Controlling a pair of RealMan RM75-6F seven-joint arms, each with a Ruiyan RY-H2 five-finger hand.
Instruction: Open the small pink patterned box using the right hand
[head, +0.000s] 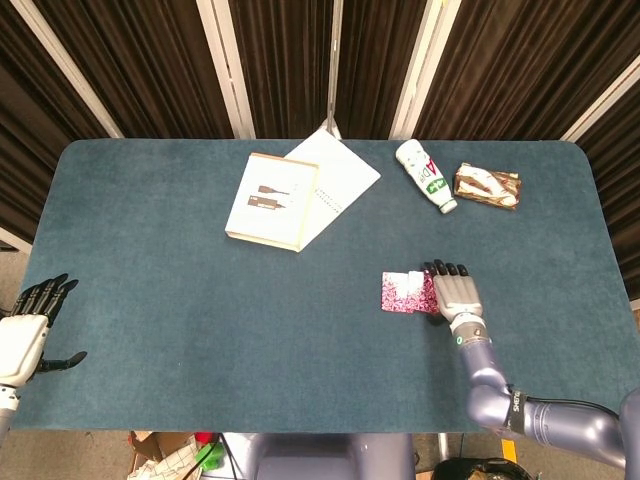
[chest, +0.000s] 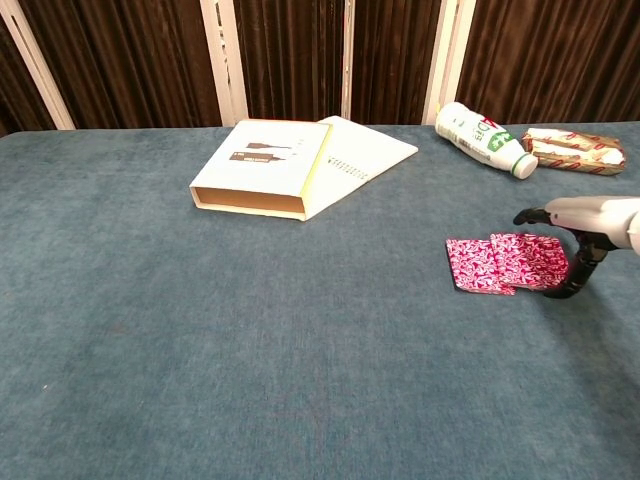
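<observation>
The small pink patterned box lies on the blue table right of centre, and the chest view shows it as two overlapping pink parts. My right hand lies over its right end with the fingers stretched out flat. In the chest view the right hand hovers just above the right pink part, and its thumb reaches down to the table at the box's right edge. I see nothing pinched. A white strip shows on the box's top edge. My left hand hangs off the table's front left, holding nothing.
A flat cream box lies on a white sheet at the back centre. A white bottle lies on its side at the back right, beside a brown patterned packet. The table's front edge is well behind my right hand.
</observation>
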